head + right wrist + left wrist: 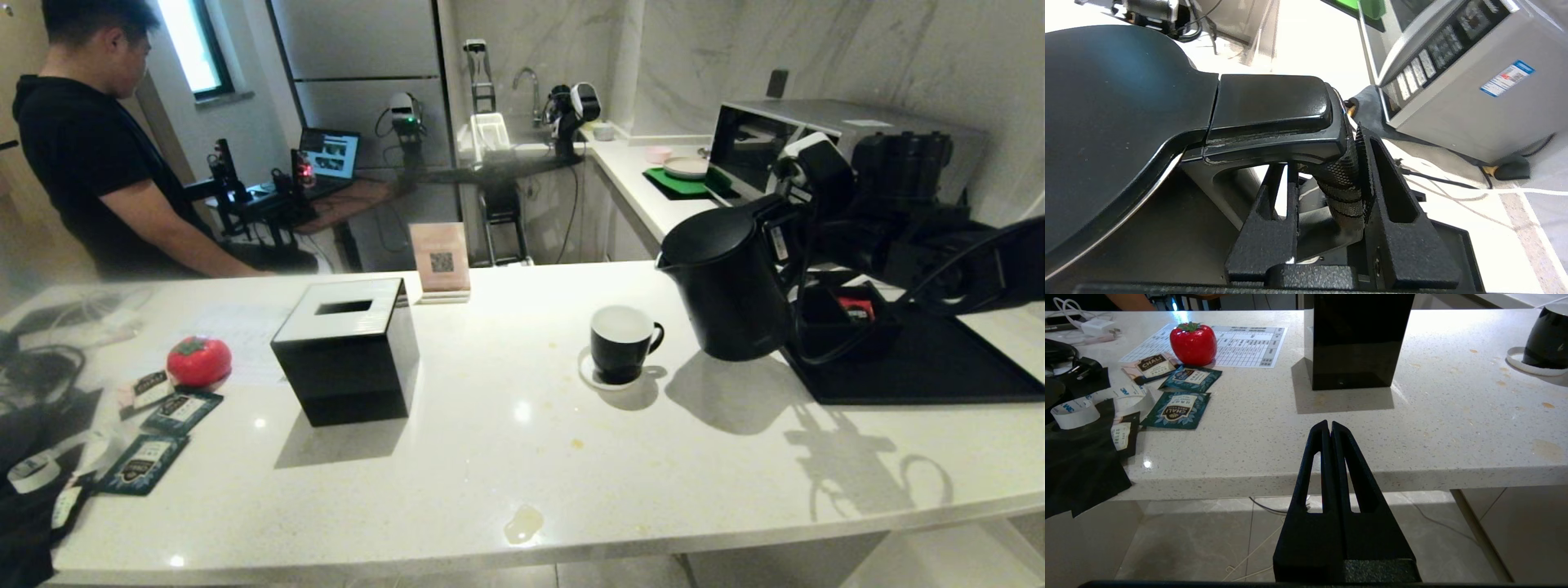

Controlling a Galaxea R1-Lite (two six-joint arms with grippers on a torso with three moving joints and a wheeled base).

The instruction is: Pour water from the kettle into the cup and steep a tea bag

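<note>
A white table (490, 457) holds a black tissue box (347, 351), a red tomato-shaped object (198, 360), several tea packets (147, 461) and a black tray (922, 367). A person (98, 155) sits behind it, a microwave (816, 135) beyond.

The kettle (727, 286) has a smooth matt black body, while its handle (1274, 108) is glossier and scuffed along the edge. The worktop (506, 457) is polished, speckled pale stone that mirrors the lamps, and the tissue box (347, 355) looks glossy black. The right claw (1327, 192) is grainy black plastic with a ridged inner face; the cup (622, 343) shines like glazed ceramic.
</note>
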